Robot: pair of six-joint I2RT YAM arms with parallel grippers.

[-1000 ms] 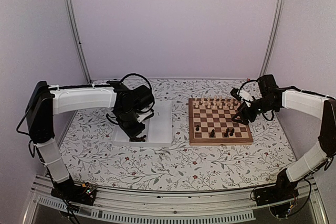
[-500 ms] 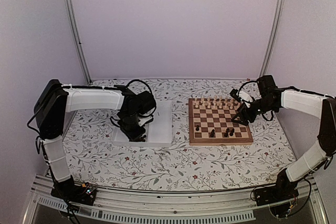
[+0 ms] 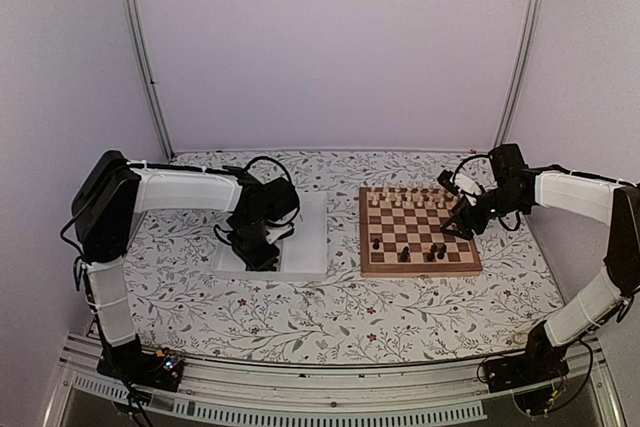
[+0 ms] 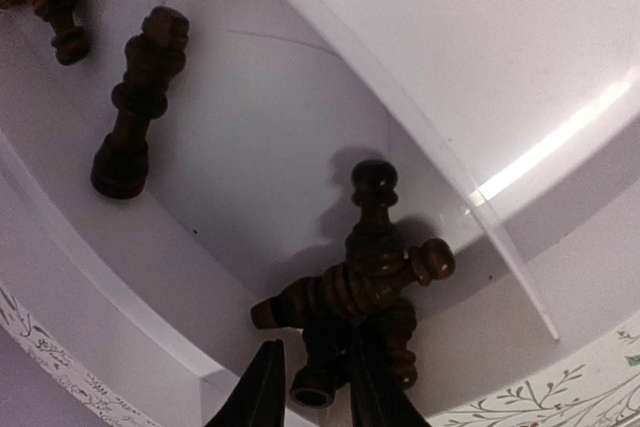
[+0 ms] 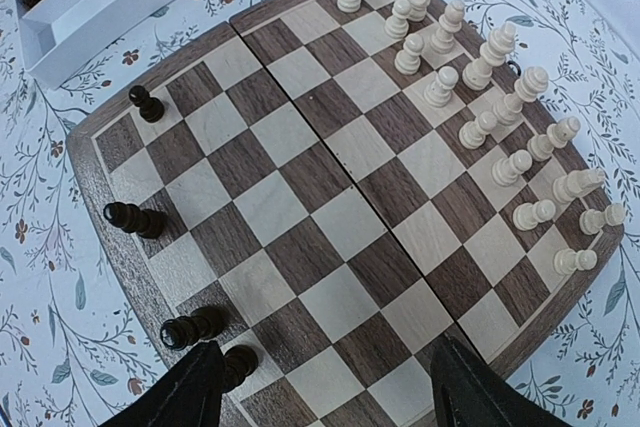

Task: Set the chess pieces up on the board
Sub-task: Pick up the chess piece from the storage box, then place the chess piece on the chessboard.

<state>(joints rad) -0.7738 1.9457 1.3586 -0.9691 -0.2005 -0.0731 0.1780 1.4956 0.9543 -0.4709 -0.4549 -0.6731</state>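
Currently, the left gripper (image 4: 315, 342) is down in the white rectangular plastic tray (image 4: 280, 147). Its fingers are closing around the base of one dark turned-wood chess piece (image 4: 318, 379) in a crossed heap of three. Others lie loose further along the tray. Meanwhile the right gripper (image 5: 325, 347) hangs spread wide, holding nothing, over the edge of the square wooden checkered board (image 5: 330, 217). Four dark pieces (image 5: 135, 219) sit along the near side, and pale wooden pieces (image 5: 480, 67) line the opposite side.

arms (image 3: 185, 189): white shells, black joints | cables (image 3: 262, 159): black, looped | fingers (image 5: 185, 392): black
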